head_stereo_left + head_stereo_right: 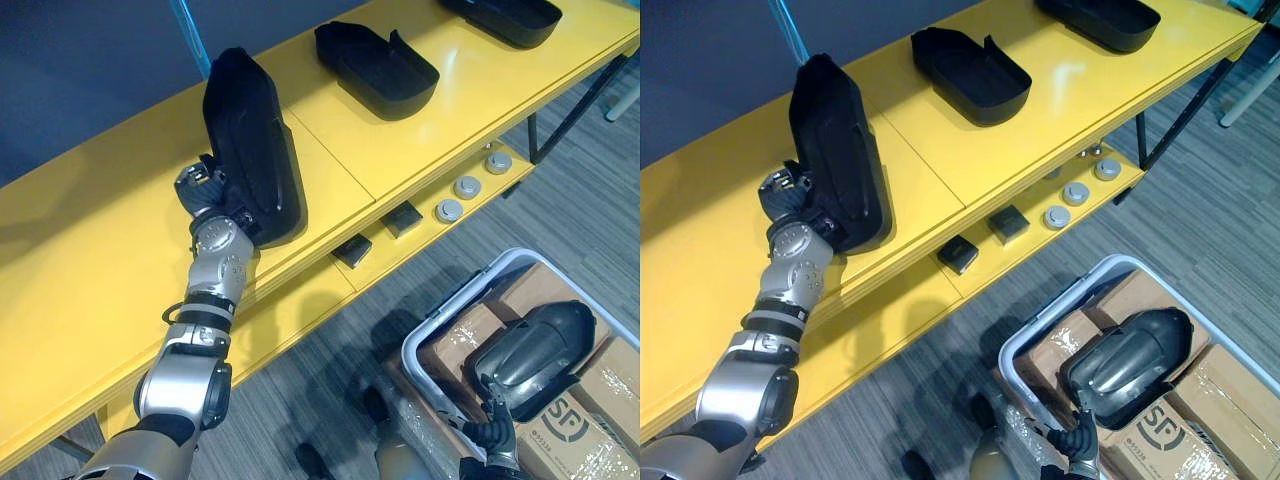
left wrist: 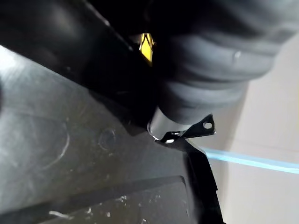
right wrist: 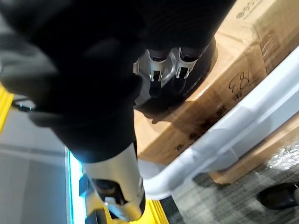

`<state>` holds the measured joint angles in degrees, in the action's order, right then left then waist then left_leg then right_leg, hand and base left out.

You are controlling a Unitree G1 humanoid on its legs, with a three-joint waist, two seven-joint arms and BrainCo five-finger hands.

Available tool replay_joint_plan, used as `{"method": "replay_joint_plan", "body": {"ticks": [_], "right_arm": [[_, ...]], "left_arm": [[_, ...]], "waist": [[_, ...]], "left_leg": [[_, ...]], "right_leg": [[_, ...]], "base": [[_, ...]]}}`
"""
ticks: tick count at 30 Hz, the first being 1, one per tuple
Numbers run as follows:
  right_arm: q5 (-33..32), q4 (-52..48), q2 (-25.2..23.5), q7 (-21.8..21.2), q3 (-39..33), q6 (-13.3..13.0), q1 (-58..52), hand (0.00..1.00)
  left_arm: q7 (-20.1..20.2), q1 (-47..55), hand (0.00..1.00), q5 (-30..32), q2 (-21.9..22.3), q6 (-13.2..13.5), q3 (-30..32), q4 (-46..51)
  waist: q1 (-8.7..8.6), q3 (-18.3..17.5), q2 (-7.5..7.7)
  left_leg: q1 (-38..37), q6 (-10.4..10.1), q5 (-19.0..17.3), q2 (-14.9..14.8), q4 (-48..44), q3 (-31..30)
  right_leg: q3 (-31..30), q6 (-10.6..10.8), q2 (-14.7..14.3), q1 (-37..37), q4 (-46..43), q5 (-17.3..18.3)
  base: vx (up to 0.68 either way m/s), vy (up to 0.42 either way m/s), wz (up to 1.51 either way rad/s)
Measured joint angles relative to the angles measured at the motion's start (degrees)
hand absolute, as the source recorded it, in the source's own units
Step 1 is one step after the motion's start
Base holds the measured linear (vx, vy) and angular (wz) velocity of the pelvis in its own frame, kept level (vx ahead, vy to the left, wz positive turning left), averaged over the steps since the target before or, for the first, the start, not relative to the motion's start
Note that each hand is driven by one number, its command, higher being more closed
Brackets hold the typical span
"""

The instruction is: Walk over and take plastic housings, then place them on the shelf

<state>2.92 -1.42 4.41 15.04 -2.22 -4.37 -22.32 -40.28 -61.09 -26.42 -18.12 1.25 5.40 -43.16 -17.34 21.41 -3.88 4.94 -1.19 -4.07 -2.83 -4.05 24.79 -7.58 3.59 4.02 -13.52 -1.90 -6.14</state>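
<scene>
A long black plastic housing (image 1: 250, 150) stands tilted on the yellow shelf top (image 1: 90, 260), its lower end near the front edge. My left hand (image 1: 203, 188) is pressed against that housing's left side; the wrist view shows the housing's inner surface (image 2: 70, 140) close up. A second glossy black housing (image 1: 535, 350) lies on cardboard boxes in a white-rimmed bin (image 1: 440, 320) on the floor at the lower right. My right hand (image 1: 497, 432) is at its near end, with fingers (image 3: 159, 70) spread at the housing's edge (image 3: 205, 60).
Two more black housings (image 1: 375, 65) (image 1: 505, 15) lie open side up farther along the shelf top. On the lower ledge sit round silver parts (image 1: 467, 186) and small black blocks (image 1: 352, 250). Taped cardboard boxes (image 1: 585, 430) fill the bin. Grey carpet lies between shelf and bin.
</scene>
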Motion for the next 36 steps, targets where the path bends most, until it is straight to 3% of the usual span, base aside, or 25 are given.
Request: {"method": "replay_joint_plan", "body": {"ticks": [4,5,15,25,28,31,36], "right_arm": [[-0.1,0.0,0.3,0.0,0.5,-1.5,0.0,0.0],[-0.1,0.0,0.3,0.0,0.7,-1.7,0.0,0.0],[-0.3,0.0,0.3,-0.1,3.3,-3.7,-0.1,0.0],[-0.4,0.1,0.3,-0.1,3.4,-3.7,-0.1,0.0],[-0.4,0.7,0.3,-0.1,3.4,-3.6,-0.1,0.0],[-0.4,2.1,0.3,-0.1,3.3,-3.5,-0.1,0.0],[-0.6,3.5,0.2,-0.4,1.4,-2.9,-0.1,0.0]], "left_arm": [[-1.0,-1.6,1.0,3.4,-2.1,-0.9,1.1,-1.6],[-1.6,-2.2,0.0,3.6,-2.6,-1.0,1.5,-1.9],[-4.6,-3.5,0.0,9.7,-6.9,-2.2,4.4,-3.0],[-4.8,-3.4,0.0,9.5,-6.7,-2.5,4.3,-3.1],[-4.7,-2.2,0.0,5.6,-5.5,-1.9,4.1,-0.4],[-2.8,2.0,0.0,0.9,-4.2,2.6,1.4,10.6],[1.0,7.4,0.0,-2.3,-3.9,9.2,-0.4,18.8]], "waist": [[0.0,0.7,0.03],[0.05,0.9,0.05],[0.17,1.6,1.21],[0.29,1.6,1.24],[0.33,1.6,1.29],[0.7,0.9,1.34],[0.91,-3.2,1.2]], "left_leg": [[0.5,0.2,0.2,0.0,-0.1,-0.1],[0.9,0.2,0.2,0.0,-0.1,-0.1],[1.4,0.2,0.2,0.0,-0.1,0.1],[1.1,0.2,0.3,-0.1,-0.1,-0.1],[-0.1,0.2,0.3,-0.1,0.0,-0.7],[-0.6,0.2,0.3,0.0,0.0,-1.6],[-2.6,-0.1,0.5,-0.2,0.6,-3.2]], "right_leg": [[0.1,-0.1,0.0,-0.2,0.5,-0.3],[0.1,-0.1,0.1,-0.5,0.5,-0.4],[0.1,-0.1,0.1,-0.7,1.3,-0.7],[0.3,-0.1,0.1,-0.3,1.3,-0.8],[0.5,-0.1,0.2,1.3,1.7,-0.8],[1.7,-0.1,0.4,2.7,2.5,-0.8],[3.4,-0.2,0.4,5.7,3.5,-0.7]], "base": [[0.0,0.0,0.0],[0.0,0.0,0.0],[0.0,0.001,0.0],[0.0,0.0,0.0],[0.0,0.009,0.05],[0.0,0.009,0.14],[0.02,-0.011,0.14]]}}
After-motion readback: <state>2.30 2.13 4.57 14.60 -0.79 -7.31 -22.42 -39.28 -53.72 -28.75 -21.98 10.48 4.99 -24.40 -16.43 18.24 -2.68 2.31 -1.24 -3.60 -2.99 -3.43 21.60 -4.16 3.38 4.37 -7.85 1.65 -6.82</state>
